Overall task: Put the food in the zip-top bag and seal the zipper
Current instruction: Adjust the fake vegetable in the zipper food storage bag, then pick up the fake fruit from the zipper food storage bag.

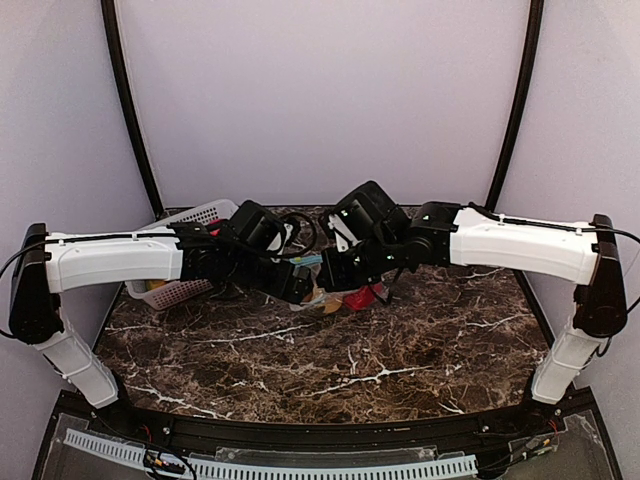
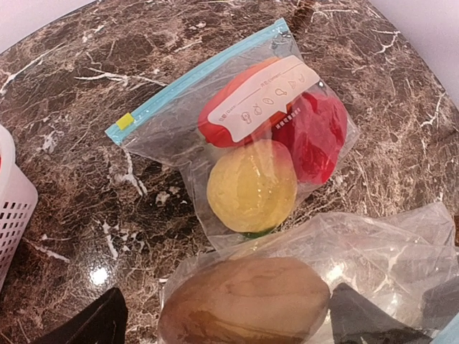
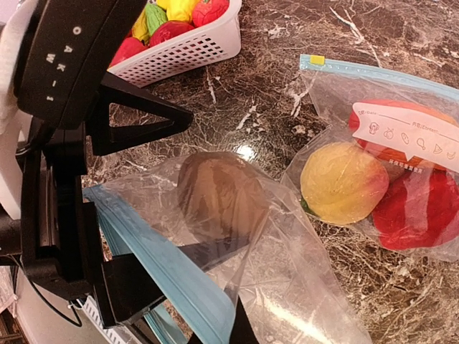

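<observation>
Brown food lies closest to me, inside the clear zip-top bag, between the fingers of the left gripper, which I see spread wide and holding nothing; at far left the white basket stands on the marble table, with red, green and yellow fruit in it; further right a second bag holds red and yellow pieces; the right gripper is pinched tight on the first bag's blue zipper edge.
</observation>
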